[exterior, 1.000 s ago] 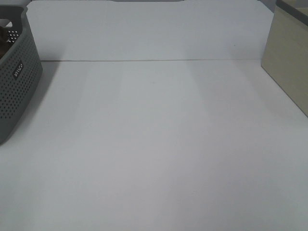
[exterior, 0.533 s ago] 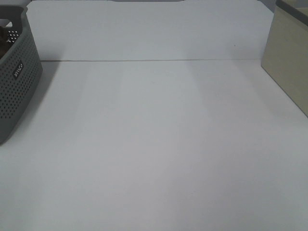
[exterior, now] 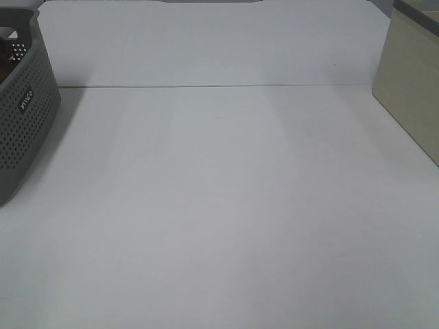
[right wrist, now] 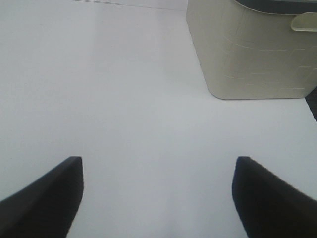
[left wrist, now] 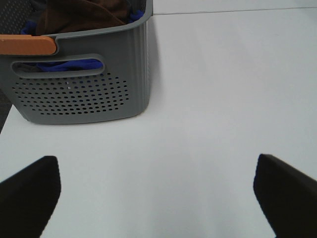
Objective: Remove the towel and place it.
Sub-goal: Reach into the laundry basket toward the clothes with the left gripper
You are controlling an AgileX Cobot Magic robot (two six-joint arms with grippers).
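Towel (left wrist: 84, 15) mostly hidden in basket (left wrist: 79, 99), cut by edge.

Matt perforated plastic basket (left wrist: 79, 94), fuzzy cloth towel (left wrist: 84, 15)

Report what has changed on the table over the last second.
Nothing visibly changed. In the high view the grey basket stays at the left edge of the table, and the beige bin stays at the right.
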